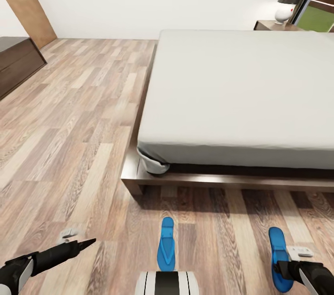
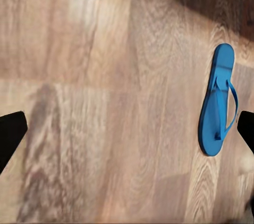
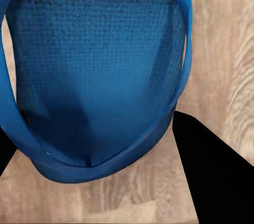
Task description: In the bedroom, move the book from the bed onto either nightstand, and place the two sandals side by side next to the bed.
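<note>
Two bright blue sandals are in front of the bed's (image 1: 241, 179) foot, one on the wood floor and one held up off it in my right gripper. One sandal (image 1: 165, 244) (image 2: 218, 100) is near the middle, and my left gripper (image 1: 88, 242) (image 2: 127, 134) hangs open above bare floor to its left. The other sandal (image 1: 277, 244) (image 3: 95, 65) is at the right. My right gripper (image 1: 282, 267) (image 3: 95, 145) holds it by its near end, with a black finger (image 3: 211, 176) against each edge and the strap covering part of one finger. A nightstand (image 1: 271, 25) stands beyond the bed. The book is out of view.
A white lamp (image 1: 284, 13) with a dark shade sits on the nightstand by a window. A long dark cabinet (image 1: 16, 65) stands at the far left wall. The pale mattress (image 1: 241, 86) top is bare. Open wood floor stretches left of the bed.
</note>
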You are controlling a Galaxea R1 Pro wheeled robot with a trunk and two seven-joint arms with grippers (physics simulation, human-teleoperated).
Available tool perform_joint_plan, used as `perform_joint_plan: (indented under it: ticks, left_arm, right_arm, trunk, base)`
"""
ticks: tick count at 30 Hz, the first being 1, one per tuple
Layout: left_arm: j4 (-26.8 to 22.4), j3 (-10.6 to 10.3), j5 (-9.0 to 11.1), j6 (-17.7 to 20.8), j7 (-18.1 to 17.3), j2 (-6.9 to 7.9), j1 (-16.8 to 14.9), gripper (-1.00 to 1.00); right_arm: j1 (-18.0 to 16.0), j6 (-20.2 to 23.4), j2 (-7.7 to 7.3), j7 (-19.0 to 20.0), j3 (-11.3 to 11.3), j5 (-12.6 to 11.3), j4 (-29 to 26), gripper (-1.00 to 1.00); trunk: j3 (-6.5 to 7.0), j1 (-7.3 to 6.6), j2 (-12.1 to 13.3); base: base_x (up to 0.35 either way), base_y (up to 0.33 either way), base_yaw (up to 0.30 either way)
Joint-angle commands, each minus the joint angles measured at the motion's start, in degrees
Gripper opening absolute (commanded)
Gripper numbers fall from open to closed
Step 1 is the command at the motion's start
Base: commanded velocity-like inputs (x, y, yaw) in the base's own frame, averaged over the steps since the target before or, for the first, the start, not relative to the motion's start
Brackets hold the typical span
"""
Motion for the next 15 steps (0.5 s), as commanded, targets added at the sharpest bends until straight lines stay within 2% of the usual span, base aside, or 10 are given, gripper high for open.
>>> perform_joint_plan:
  ticks: [1,15]
  left_arm:
    - [0.0,0.5,-0.3,0.6,-0.3,-0.05,0.0,1.0]
    - [0.0,0.5,-0.3,0.5,-0.2,-0.4,0.0,1.0]
  right_arm:
    - [0.0,0.4,0.0,0.2,-0.2,-0.2,-0.2,-1.0]
    - [0.0,0.4,0.06,0.2,-0.2,-0.2,-0.2,-1.0]
  trunk:
    - [-0.04,0.0,0.0]
    - [-0.04,0.0,0.0]
  base:
    - [0.082,0.307,0.0]
    - [0.087,0.307,0.0]
